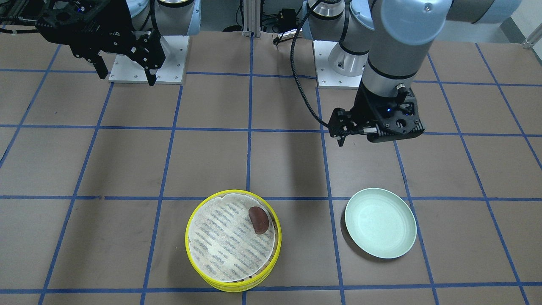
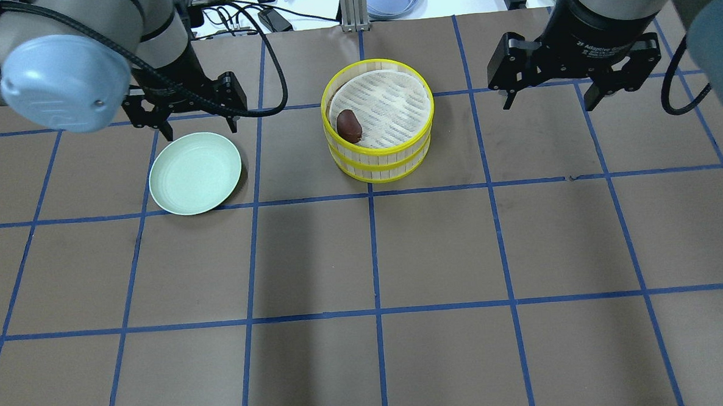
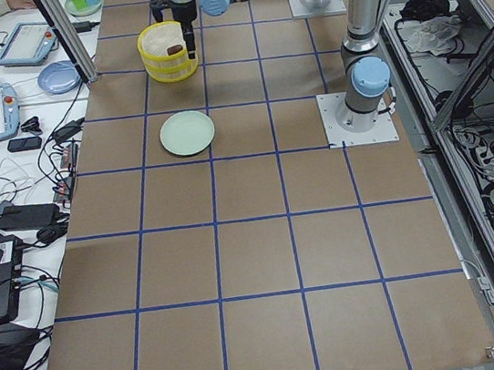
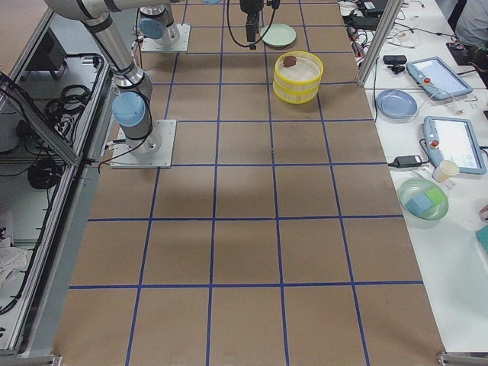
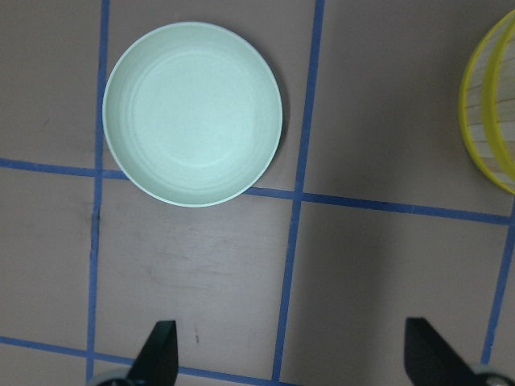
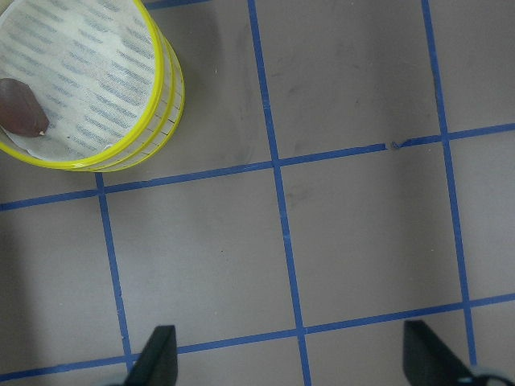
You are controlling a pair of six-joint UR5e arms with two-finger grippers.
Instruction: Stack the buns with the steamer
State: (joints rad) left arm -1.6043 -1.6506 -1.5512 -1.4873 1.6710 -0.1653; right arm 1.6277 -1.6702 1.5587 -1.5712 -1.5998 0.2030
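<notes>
The steamer (image 2: 379, 159) stands as two stacked bamboo tiers with yellow rims, far of centre on the table. The dark reddish-brown bun (image 2: 349, 124) lies on the top tier's white liner, near its rim; it also shows in the front view (image 1: 258, 219) and the right wrist view (image 6: 20, 106). The pale cream bun is hidden. My left gripper (image 2: 190, 122) is open and empty, hovering just short of the mint-green plate (image 2: 195, 172). My right gripper (image 2: 551, 100) is open and empty, raised to the right of the steamer. The left wrist view shows the plate (image 5: 193, 112) bare.
Blue tape lines grid the brown table. The arm bases (image 1: 148, 59) stand on the robot's side. A side bench with tablets and a blue bowl (image 4: 395, 103) runs along the far edge, behind an aluminium post (image 2: 348, 5).
</notes>
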